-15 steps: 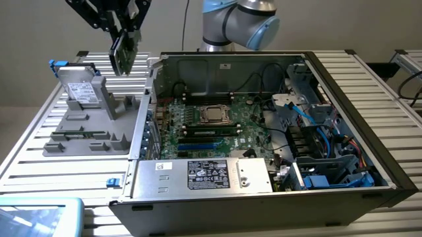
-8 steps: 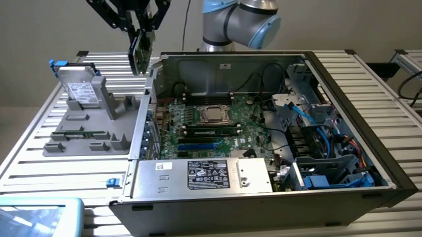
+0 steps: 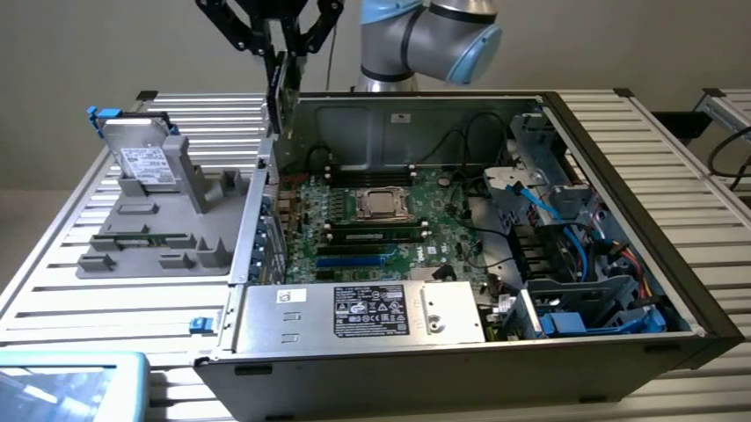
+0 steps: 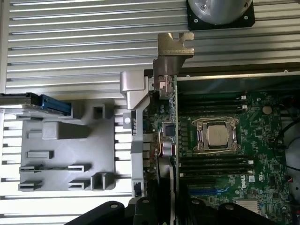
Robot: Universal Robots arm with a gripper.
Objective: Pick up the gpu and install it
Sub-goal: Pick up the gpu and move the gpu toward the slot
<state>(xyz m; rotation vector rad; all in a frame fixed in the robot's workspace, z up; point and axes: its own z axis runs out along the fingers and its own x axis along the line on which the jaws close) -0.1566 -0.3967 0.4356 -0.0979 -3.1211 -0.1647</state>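
Upright gpu (image 3: 281, 88), edge-on, silver bracket (image 4: 174, 47) (bent tab), in end effector (image 3: 281, 48)

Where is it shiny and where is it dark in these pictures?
Exterior view: light glints off the processor lid, while the case's front wall is dark. Wrist view: the gpu's bracket catches the light, and the hand looks black.
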